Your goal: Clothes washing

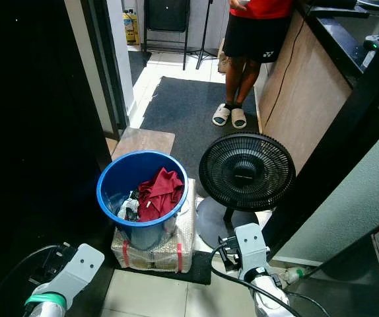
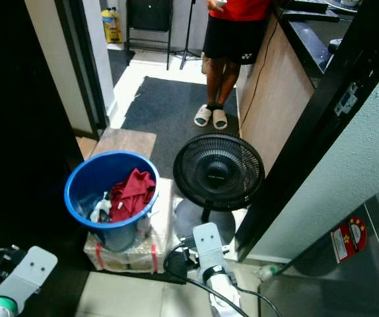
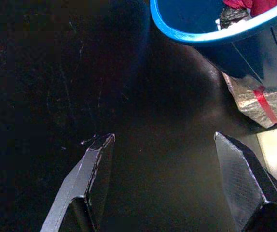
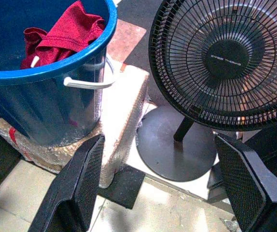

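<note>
The crumpled dark-red cloth garment (image 1: 158, 193) lies in a heap inside the round blue plastic bucket (image 1: 113, 177), which stands on a bubble-wrapped rectangular parcel with red tape (image 1: 183, 239). That soft, uneven perch is the risk: a sideways pull on the cloth or rim could tip the bucket off it. Just beside stands a black wire-grille floor fan on a round base (image 1: 245, 170). The right hand (image 4: 160, 186) and the left hand (image 3: 170, 181) are both spread wide, holding nothing, low before the bucket.
</note>
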Controlling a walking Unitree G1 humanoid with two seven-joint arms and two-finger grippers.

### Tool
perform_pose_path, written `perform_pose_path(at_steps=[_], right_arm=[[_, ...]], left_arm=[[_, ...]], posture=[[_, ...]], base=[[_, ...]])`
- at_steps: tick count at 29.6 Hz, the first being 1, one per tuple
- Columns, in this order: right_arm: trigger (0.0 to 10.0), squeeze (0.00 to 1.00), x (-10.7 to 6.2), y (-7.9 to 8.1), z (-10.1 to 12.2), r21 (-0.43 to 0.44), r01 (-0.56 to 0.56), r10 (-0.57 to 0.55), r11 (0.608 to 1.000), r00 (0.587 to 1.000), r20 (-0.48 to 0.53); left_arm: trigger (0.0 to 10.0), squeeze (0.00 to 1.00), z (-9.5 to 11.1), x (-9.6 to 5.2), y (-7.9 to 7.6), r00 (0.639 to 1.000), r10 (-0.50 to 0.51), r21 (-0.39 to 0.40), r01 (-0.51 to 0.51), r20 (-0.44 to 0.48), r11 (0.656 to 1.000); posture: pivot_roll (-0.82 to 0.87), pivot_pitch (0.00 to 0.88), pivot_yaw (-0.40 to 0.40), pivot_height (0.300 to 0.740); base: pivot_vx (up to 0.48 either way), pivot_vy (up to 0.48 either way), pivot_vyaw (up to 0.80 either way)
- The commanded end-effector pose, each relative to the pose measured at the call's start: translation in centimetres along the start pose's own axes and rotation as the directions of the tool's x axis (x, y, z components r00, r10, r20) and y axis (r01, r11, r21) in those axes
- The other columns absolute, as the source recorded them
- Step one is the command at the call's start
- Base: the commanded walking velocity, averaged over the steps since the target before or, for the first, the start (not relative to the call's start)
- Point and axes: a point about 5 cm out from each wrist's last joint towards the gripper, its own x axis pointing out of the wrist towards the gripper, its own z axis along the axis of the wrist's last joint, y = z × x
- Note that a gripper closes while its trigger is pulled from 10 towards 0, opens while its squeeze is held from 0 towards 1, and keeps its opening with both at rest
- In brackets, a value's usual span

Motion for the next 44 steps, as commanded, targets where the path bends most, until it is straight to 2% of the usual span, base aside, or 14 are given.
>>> perform_pose_path(at_steps=[1,25,35,44], right_arm=[[10.0,0.00,-0.23,0.09,-0.43,0.001,-0.005,0.005,1.000,1.000,-0.019],[10.0,0.00,-0.27,0.34,-0.47,0.009,-0.005,0.005,1.000,1.000,-0.022],[10.0,0.00,0.01,0.96,-0.24,0.004,-0.041,0.041,0.999,0.999,-0.022],[10.0,0.00,0.12,0.21,-0.18,-0.012,-0.041,0.041,0.999,0.999,-0.023]], left_arm=[[10.0,0.00,-0.43,-0.27,-0.04,1.000,-0.012,0.001,0.012,-0.016,1.000],[10.0,0.00,-0.42,-0.13,0.17,1.000,-0.011,0.002,0.011,-0.016,1.000],[10.0,0.00,-0.41,-0.06,0.27,1.000,-0.011,0.002,0.011,-0.016,1.000],[10.0,0.00,-0.30,0.18,0.20,1.000,-0.012,0.002,0.012,-0.016,1.000]], posture=[[0.11,0.064,0.029,0.740],[0.12,0.076,0.035,0.740],[0.14,0.087,0.008,0.740],[0.14,0.085,-0.002,0.740]], base=[[0.000,0.000,0.00],[0.000,0.000,0.00],[0.000,0.000,0.00],[0.000,0.000,0.00]])
